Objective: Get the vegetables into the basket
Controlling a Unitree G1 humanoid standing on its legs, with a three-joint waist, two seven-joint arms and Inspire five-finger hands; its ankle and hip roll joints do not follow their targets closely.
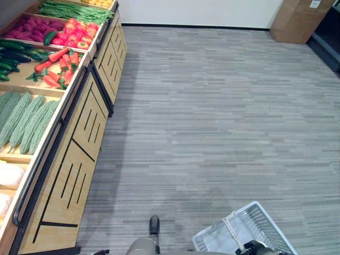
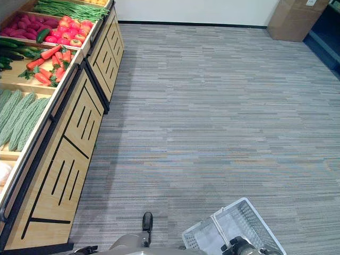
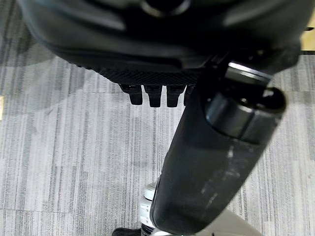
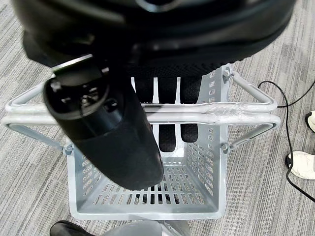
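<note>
- Along the left side of the head views runs a wooden produce stand (image 1: 79, 154) with slanted bins; its light panel fronts carry black line trim and a dark rail along the edge.
- From far to near, the bins hold green beans (image 1: 74, 10), purple sweet potatoes (image 1: 34, 29) beside red-and-yellow apples (image 1: 77, 34), dark cucumbers (image 1: 16, 53) beside orange-red carrots (image 1: 58, 66) with green tops, then pale green, bumpy bitter gourds (image 1: 24, 122), and something white (image 1: 10, 175) in the nearest bin.
- Down at the lower right of the head views, the grey basket (image 1: 260, 223) hangs low over the striped grey carpet (image 1: 223, 117), well apart from the stand, with none of the vegetables in it.
- From the right wrist view, the basket is a perforated plastic one with two metal handles (image 4: 211, 113) brought together above its mouth. The right hand (image 4: 167, 98) has its fingers curled round those handles, the thumb crossing in front; the inside looks bare.
- Over at the left wrist view, the left hand (image 3: 157, 78) hangs above bare carpet, fingertips (image 3: 155, 96) bent downward in a row, the thumb long in front, gripping nothing.
- Beyond the basket in the right wrist view, a person's white shoe (image 4: 302, 164) stands on the carpet.
- At the far right corner of the head views a brown cardboard box (image 1: 297, 21) sits against the wall.
</note>
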